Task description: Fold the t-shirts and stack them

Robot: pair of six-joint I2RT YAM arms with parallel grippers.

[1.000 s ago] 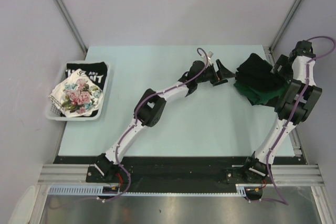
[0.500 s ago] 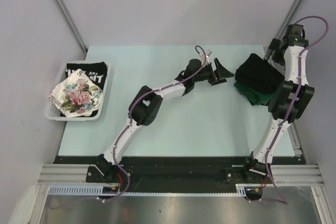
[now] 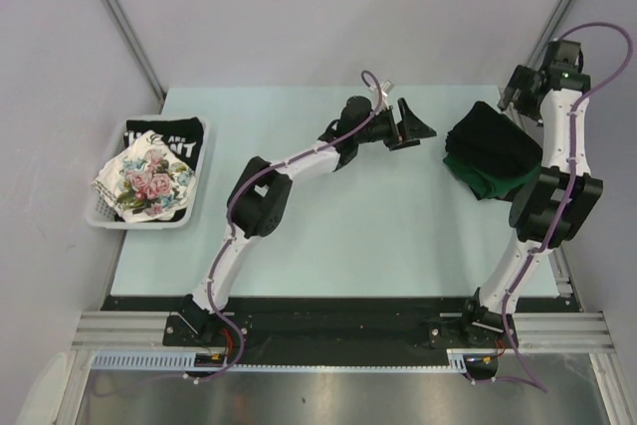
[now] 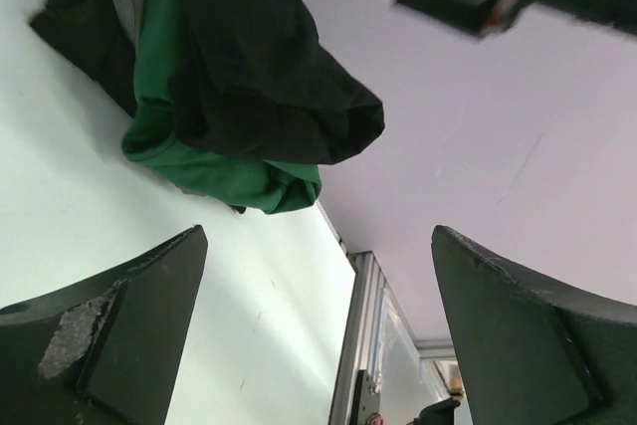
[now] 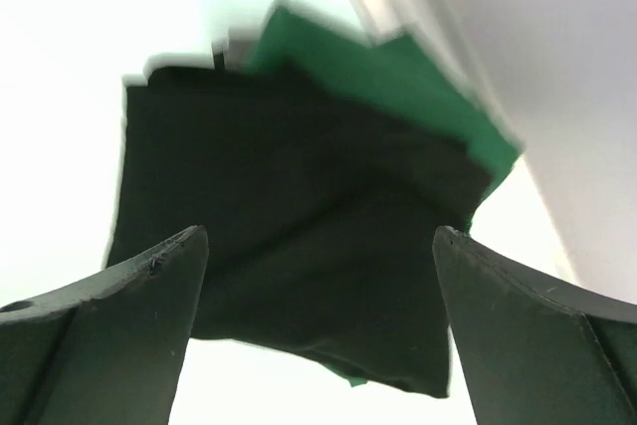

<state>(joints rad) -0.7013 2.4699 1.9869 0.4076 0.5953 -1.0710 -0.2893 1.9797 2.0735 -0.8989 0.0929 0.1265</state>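
Folds of soft black shirt (image 3: pixel 493 143) lie rumpled over green shirt (image 3: pixel 478 179); both arms' jaws spread wide, empty.

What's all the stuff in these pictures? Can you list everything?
black shirt: 1, plain black, folded on top of the green shirt, right side of the table
green shirt: 1, dark green, under the black shirt
lettered shirt: 1, black with white letters, far end of the basket
floral shirt: 1, white with pink flowers, in the basket, partly over the lettered shirt
basket: 1, white, table's left edge
table: 1, pale green
left gripper: 1, black, open, mid-table, facing the stack
right gripper: 1, black, open, above the far right corner
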